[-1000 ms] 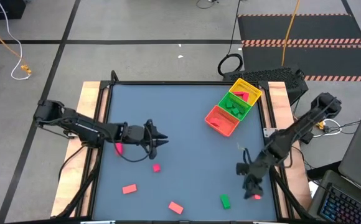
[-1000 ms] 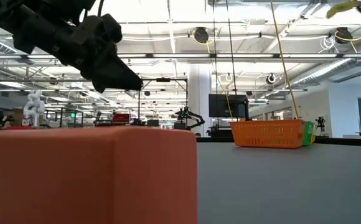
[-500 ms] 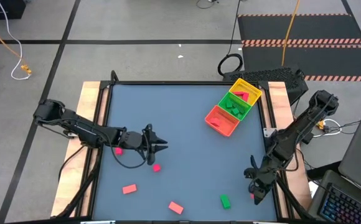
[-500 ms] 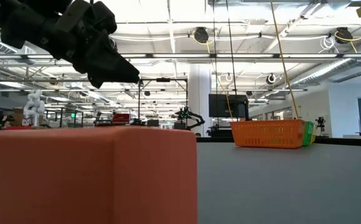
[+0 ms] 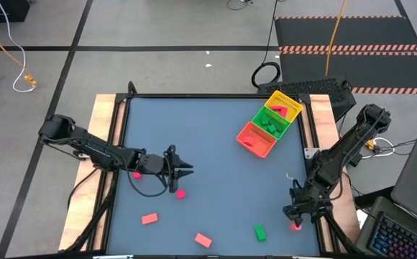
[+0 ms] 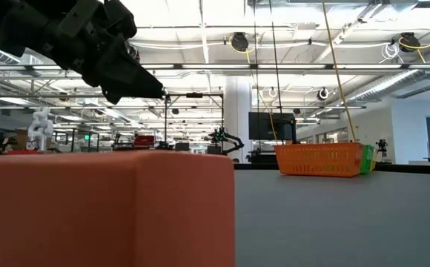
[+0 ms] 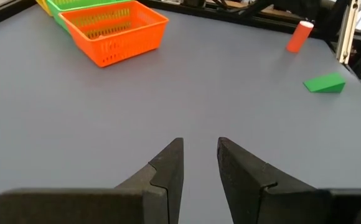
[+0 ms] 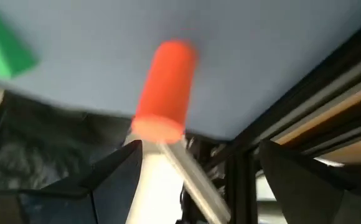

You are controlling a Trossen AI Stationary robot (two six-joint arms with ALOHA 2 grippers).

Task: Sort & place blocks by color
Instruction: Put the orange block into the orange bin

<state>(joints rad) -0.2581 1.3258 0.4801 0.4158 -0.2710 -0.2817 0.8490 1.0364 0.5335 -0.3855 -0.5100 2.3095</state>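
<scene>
the right gripper (image 5: 295,216) hangs low at the table's near right edge, its two dark fingers spread wide with nothing between them; in its wrist view a short red cylinder-shaped block (image 8: 165,90) stands just ahead of the gap, close to the table's dark metal edge rail (image 8: 305,102), with a green wedge-like block (image 8: 3,53) off to one side. from above, that red piece (image 5: 295,227) shows just beside the fingertips and the green block (image 5: 259,232) lies near it, apart from it. the left gripper (image 5: 183,169) hovers over the left middle of the grey-blue table top (image 5: 216,129), fingers narrowly parted and empty, pointing toward the centre; a small red cube-like block (image 5: 181,193) lies just beside and below it, and another pink piece (image 5: 136,173) shows under the arm's wrist. two more flat pink bars (image 5: 149,218) and (image 5: 203,239) lie well apart along the near side. the three-compartment plastic mesh tray, yellow, green and red (image 5: 251,147), sits at the far right and already holds several pieces. in my judgement the step in hand is the right arm's approach to the red cylinder: the next move calls for lowering so the fingers straddle it, closing, then carrying it to the red compartment. being round and so near the rail, it may roll or be nudged off.
</scene>
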